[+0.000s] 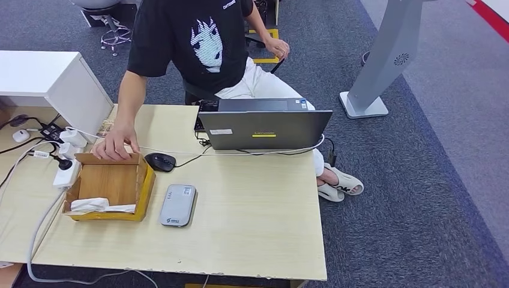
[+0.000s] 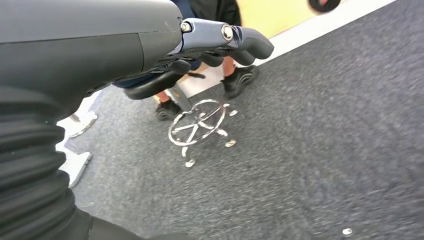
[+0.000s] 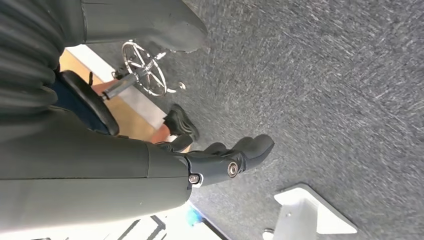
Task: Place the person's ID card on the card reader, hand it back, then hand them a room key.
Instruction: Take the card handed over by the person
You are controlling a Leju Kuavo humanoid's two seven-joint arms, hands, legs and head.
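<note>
The grey card reader [image 1: 178, 205] lies flat on the wooden table [image 1: 258, 222], just right of an open wooden box [image 1: 111, 183]. White flat items [image 1: 99, 206] lie at the box's near end. A person in a black T-shirt [image 1: 198, 42] sits behind the table, one hand [image 1: 117, 144] resting on the box's far rim. I cannot make out a card in that hand. My left hand [image 2: 220, 47] hangs over the carpet, fingers stretched and holding nothing. My right hand [image 3: 225, 160] also hangs over the carpet with nothing in it.
An open laptop [image 1: 264, 127] stands at the table's far edge with a black mouse [image 1: 159, 161] to its left. A power strip and cables [image 1: 63, 162] lie left of the box. A white cabinet [image 1: 48, 81] stands at far left, a grey stand [image 1: 384, 66] at right.
</note>
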